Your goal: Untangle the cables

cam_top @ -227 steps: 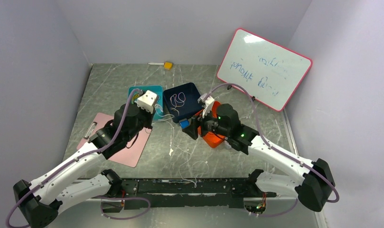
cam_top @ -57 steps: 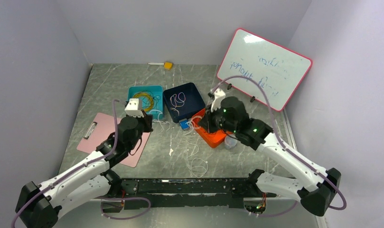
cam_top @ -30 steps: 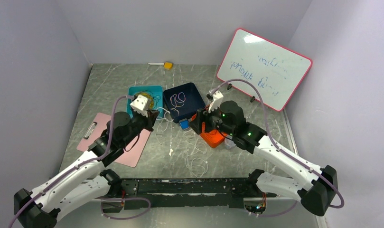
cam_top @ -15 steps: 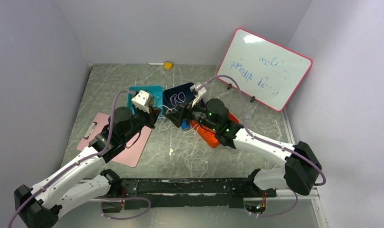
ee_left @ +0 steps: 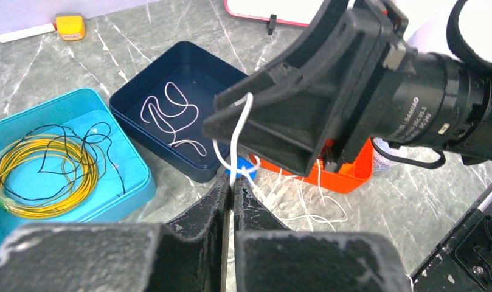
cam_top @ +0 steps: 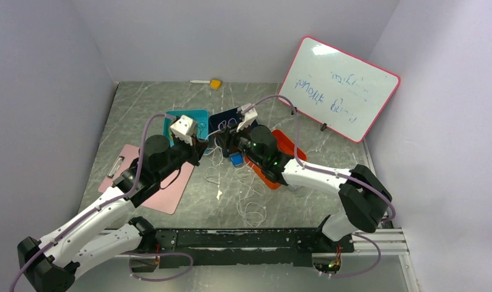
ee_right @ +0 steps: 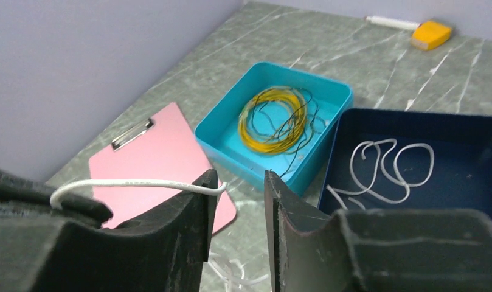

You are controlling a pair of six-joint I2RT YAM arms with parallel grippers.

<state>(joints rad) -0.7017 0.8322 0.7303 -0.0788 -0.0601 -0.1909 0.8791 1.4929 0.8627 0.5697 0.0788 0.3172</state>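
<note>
Grey marbled worktop (cam_top: 140, 109) sat between lilac walls, with a whiteboard (cam_top: 337, 88) leaning at the far right corner.

Judging by the layout, the job was partly done. Three trays stood mid-worktop. The teal tray (ee_right: 243, 161) held one yellow coil (ee_right: 273, 118) with a thin black cable looped through it. The navy tray (ee_right: 474, 182) held one white cable laid out alone. The orange tray (ee_left: 353, 176) stood to the right, its contents hidden. A tangle (cam_top: 246, 194) of white cables lay between the trays and the near edge, not yet separated. How many strands it held could not be told.

The left tool (ee_left: 230, 182) was pinched tight on one strand (ee_left: 234, 140), which rose out of that tangle just in front of the navy tray. The right tool (ee_right: 240, 179) faced it from close by with its jaws parted. The strand's free end lay across one finger (ee_right: 194, 207) at the mouth of the gap, and it was not clamped there.

Also counted were one pink clipboard (ee_right: 164, 158) near the left edge and one yellow block (cam_top: 215, 83) at the far edge.
</note>
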